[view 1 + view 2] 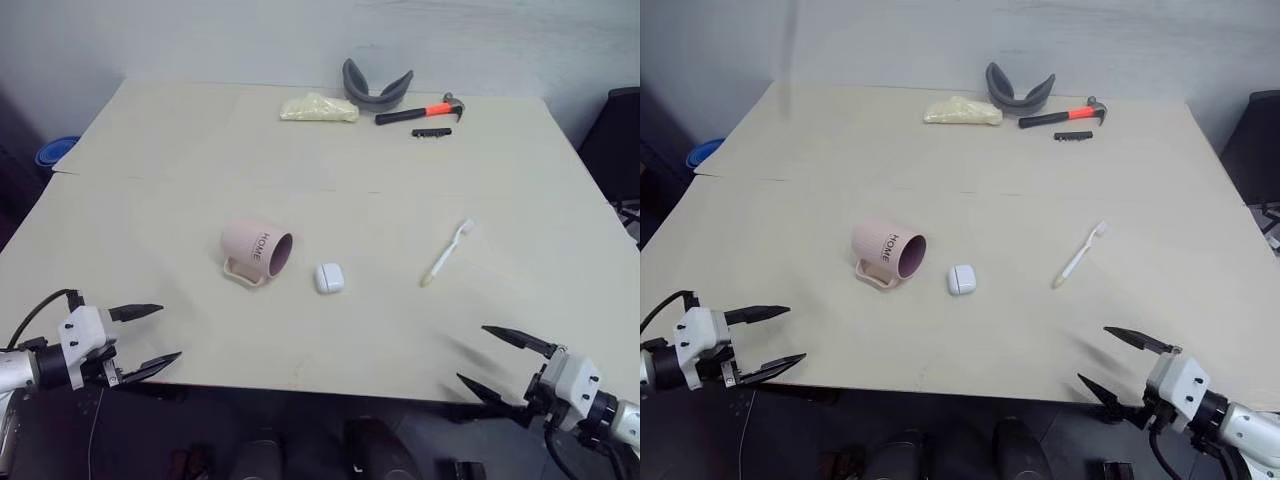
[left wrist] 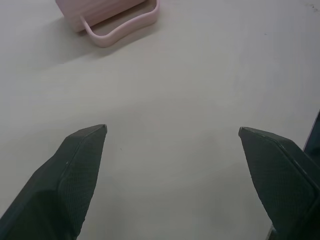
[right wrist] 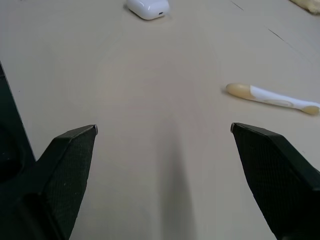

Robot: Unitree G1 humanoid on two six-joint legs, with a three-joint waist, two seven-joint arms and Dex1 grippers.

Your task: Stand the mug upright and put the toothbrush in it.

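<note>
The pale pink mug lies on its side near the table's middle, its dark mouth facing right and its loop handle resting on the tabletop. To its right, past a small white case, the white toothbrush lies flat with its bristle head pointing away from me. My left gripper stands open over the near left table edge, well short of the mug. At the near right edge my right gripper is open too, with nothing between its fingers; the toothbrush handle lies ahead of it.
A small white earbud case sits between mug and toothbrush. Along the far edge lie a yellow cloth, a grey curved band, an orange-handled hammer and a small black piece. A dark chair stands at the right.
</note>
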